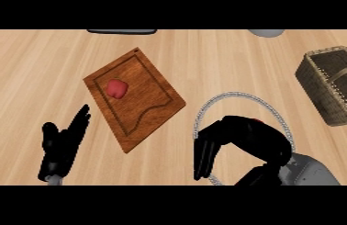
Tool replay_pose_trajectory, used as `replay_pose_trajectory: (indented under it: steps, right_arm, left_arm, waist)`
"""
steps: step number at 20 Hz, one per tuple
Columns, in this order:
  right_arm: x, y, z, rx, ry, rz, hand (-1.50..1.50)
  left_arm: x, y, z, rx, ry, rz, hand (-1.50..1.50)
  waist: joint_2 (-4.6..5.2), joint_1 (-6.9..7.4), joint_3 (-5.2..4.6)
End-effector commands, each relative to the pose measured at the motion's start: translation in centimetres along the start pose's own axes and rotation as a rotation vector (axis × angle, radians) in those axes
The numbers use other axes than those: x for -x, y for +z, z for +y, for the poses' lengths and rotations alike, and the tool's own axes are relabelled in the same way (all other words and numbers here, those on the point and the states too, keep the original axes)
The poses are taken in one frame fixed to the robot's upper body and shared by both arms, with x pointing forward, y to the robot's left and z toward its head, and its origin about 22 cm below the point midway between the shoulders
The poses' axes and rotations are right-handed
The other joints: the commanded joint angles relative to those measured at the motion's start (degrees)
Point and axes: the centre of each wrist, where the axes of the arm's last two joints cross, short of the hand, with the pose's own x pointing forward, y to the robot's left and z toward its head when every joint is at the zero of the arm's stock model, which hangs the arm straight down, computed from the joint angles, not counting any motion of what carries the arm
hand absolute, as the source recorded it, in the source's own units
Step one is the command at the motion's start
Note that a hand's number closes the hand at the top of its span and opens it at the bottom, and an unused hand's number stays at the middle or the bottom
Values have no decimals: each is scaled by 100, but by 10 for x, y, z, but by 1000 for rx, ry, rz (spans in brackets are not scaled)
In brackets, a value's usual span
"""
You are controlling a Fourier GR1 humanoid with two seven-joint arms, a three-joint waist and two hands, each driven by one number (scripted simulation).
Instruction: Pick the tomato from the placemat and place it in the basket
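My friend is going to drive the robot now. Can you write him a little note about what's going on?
Left hand: open, resting at the lower left, holding nothing.
Right hand: over the round placemat. A bit of red at its top edge is probably the tomato; I can't tell if it is grasped.
Basket: at the right edge, away from the hand.
Another red thing lies on the wooden board; leave it.
Left to do: lift the tomato and put it in the basket.

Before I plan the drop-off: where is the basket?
In the head view, the basket sits at the counter's far right edge, beyond the right hand.
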Motion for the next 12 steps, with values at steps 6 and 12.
replay_pose_trajectory:
  steps: [6,12]
  right_arm:
    - [-54,13,-19,-79,563,143,-150]
    - [-143,7,-54,-64,975,229,-150]
  left_arm:
    - [41,18,15,-7,34,182,0]
    - [35,5,15,-34,19,160,0]
  waist:
    - [-58,-274,-53]
    - [-3,-303,-62]
